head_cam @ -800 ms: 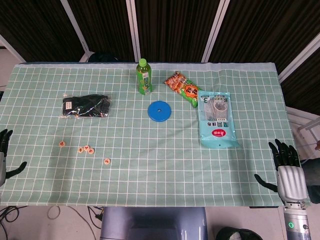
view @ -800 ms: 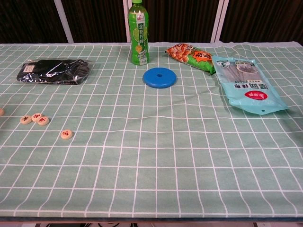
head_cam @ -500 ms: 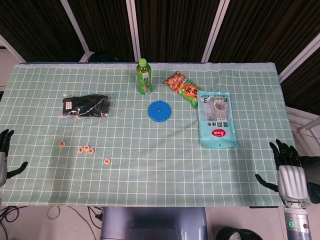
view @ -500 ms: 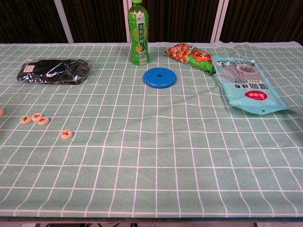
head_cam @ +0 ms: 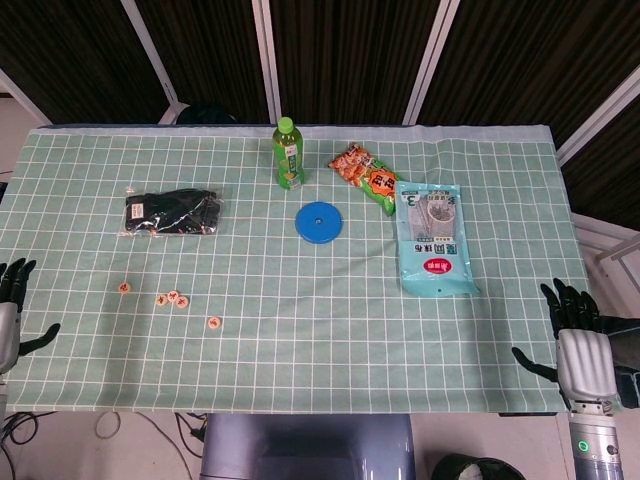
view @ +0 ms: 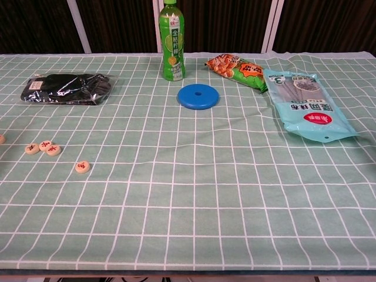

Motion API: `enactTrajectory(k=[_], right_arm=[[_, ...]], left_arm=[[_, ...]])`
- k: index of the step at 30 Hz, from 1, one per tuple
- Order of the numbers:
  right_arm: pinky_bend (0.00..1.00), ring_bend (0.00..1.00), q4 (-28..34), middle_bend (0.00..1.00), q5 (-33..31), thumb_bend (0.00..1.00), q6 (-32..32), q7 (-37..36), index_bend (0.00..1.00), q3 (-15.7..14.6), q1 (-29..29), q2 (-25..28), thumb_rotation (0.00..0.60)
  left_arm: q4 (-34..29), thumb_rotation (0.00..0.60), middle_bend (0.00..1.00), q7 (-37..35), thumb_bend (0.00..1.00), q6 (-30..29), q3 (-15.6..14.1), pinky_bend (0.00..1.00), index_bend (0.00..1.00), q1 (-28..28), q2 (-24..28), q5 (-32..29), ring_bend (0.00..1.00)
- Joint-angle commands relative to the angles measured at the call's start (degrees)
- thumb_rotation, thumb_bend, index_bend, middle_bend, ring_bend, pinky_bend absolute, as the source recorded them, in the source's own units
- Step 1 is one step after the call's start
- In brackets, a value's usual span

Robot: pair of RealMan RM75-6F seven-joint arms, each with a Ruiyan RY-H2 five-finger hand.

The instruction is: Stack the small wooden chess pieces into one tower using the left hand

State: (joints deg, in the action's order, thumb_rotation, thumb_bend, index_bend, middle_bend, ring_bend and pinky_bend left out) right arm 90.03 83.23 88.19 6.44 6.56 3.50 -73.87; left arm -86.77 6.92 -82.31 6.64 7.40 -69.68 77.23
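The small wooden chess pieces [head_cam: 173, 298] lie flat on the green checked cloth toward the left of the table [head_cam: 320, 390], none on top of another: one alone at the far left [head_cam: 124, 288], three close together in the middle of the group, two of them just beside each other, and one more set apart toward the table's centre [head_cam: 214, 322]. So the tower has not been started, and the step in hand looks like the very first reach. The left hand [head_cam: 10, 315] hangs off the table's left edge, holding nothing, fingers spread, near the pieces but not over them. The right hand [head_cam: 578, 345] sits off the right front corner, also spread and holding nothing, well apart from everything that matters. The next move, as I judge it, is to bring the left hand in over the cloth and pinch one thin disc cleanly. Further back lie a black packet [head_cam: 170, 212], a green bottle [head_cam: 289, 154], a blue disc [head_cam: 319, 221], a snack bag and a pack of cleaning cloths.
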Motion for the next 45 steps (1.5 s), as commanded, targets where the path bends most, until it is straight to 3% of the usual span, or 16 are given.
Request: enactTrajectory(k=[1, 8, 11, 19, 27, 45], right_arm=[[0.00, 0.02, -0.11, 0.00, -0.44, 0.25, -0.30, -0.06, 0.06, 0.12, 0.03, -0.02, 0.600], [0.00, 0.02, -0.15, 0.00, -1.11, 0.25, -0.52, 0.18, 0.06, 0.43, 0.13, -0.29, 0.600], [0.00, 0.02, -0.20, 0.00, -1.62, 0.25, -0.74, 0.47, 0.06, 0.55, 0.15, -0.47, 0.600], [0.00, 0.02, -0.46, 0.00, -2.23, 0.25, -1.03, 0.70, 0.06, 0.73, 0.23, -0.73, 0.600], [0.00, 0.02, -0.47, 0.00, -2.67, 0.25, -1.03, 0.79, 0.06, 0.95, 0.23, -0.89, 0.600], [0.00, 0.02, -0.33, 0.00, -4.37, 0.25, -1.17, 0.45, 0.06, 1.81, 0.13, -0.78, 0.600]], left_arm=[[0.02, 0.600, 0.04, 1.02, 0.15, 1.74, -0.20, 0.07, 0.09, 1.45, 0.48, 1.09, 0.00], [-2.12, 0.600, 0.05, 1.83, 0.15, 11.86, 0.61, 0.08, 0.17, 8.81, 2.27, 3.11, 0.00], [-1.98, 0.600, 0.05, 4.12, 0.15, 19.22, 1.97, 0.08, 0.20, 13.63, 2.76, 0.87, 0.00], [-1.13, 0.600, 0.06, 12.81, 0.15, 28.18, 2.72, 0.08, 0.25, 20.24, 0.03, -4.63, 0.00], [1.69, 0.600, 0.06, 19.10, 0.15, 31.50, 1.88, 0.08, 0.29, 23.90, -5.28, -9.18, 0.00], [4.61, 0.600, 0.09, 21.73, 0.20, 30.37, -1.14, 0.08, 0.39, 26.26, -11.88, -8.25, 0.00]])
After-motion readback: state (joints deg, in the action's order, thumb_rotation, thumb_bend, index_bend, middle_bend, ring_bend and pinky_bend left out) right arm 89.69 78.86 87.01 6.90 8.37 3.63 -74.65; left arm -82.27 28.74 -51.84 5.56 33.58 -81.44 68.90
